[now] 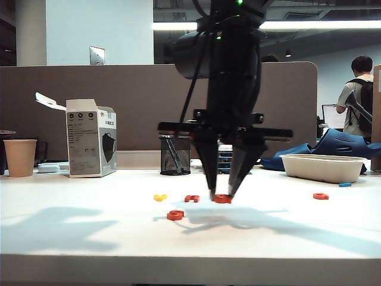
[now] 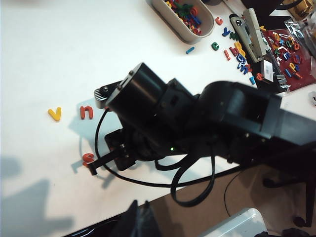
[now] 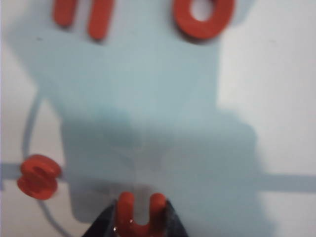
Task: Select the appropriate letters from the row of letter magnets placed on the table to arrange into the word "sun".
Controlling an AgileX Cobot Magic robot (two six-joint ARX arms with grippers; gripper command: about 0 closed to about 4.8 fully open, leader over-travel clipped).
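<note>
Right end effector (image 3: pixel 140 219) clamps letter u (image 3: pixel 139 213), low over tabletop (image 1: pixel 89 238), just beside letter s (image 3: pixel 38 176). Letter n (image 3: pixel 81 17) behind s, not yet brought down; ring letter (image 3: pixel 202 17) beside n. Left end effector shut and empty. Yellow letter (image 1: pixel 159 197), pen cup (image 1: pixel 175 155) clear of path.

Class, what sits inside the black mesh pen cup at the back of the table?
Through the black mesh pen cup a few dark, slanted pens show. The cup's bottom is visible.

A brown-grey partition panel (image 1: pixel 71 101) backs the desk, with ceiling strip lights (image 1: pixel 321 25) glowing beyond.
</note>
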